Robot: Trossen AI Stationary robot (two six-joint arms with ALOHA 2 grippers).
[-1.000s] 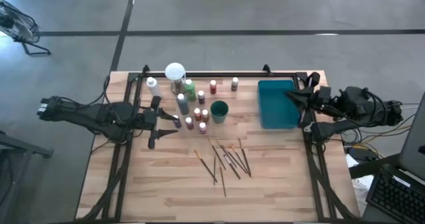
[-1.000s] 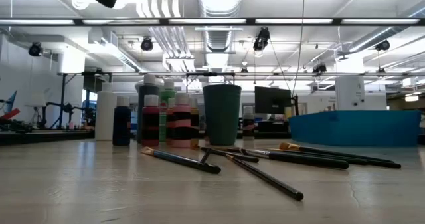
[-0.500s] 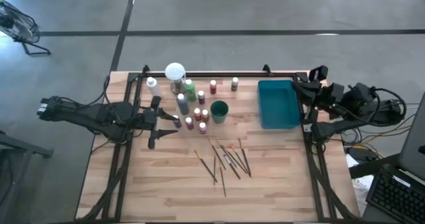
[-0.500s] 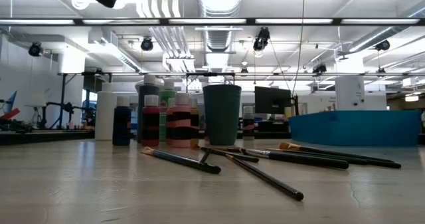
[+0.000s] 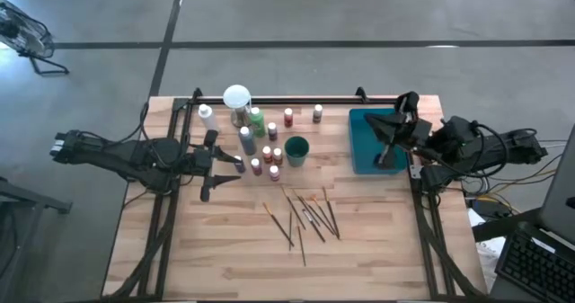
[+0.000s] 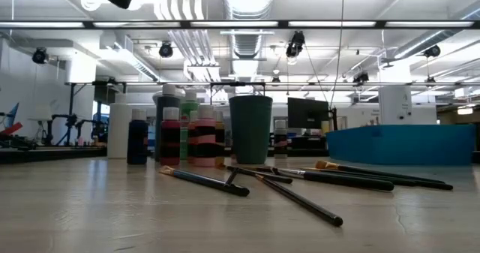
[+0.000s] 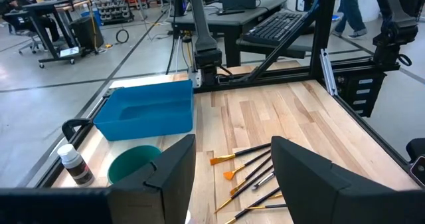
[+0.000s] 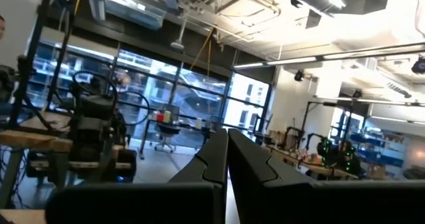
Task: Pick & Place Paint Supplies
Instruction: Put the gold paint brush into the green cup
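Bottles (image 5: 262,143) of paint stand clustered just ahead of the left gripper (image 5: 232,165), whose fingers are parted, holding nothing. Brushes (image 5: 305,215) lie fanned beyond and to one side of those fingers, long axes running away from the bottles. The right gripper (image 5: 393,141), fingers pressed together and empty, hangs over the teal tray (image 5: 363,123), well apart from both, so the left arm is nearer. The left wrist view and the high view show the gap between its fingers.

Brushes (image 7: 255,174) lie on the table (image 7: 285,117) near a teal tray (image 7: 147,111).
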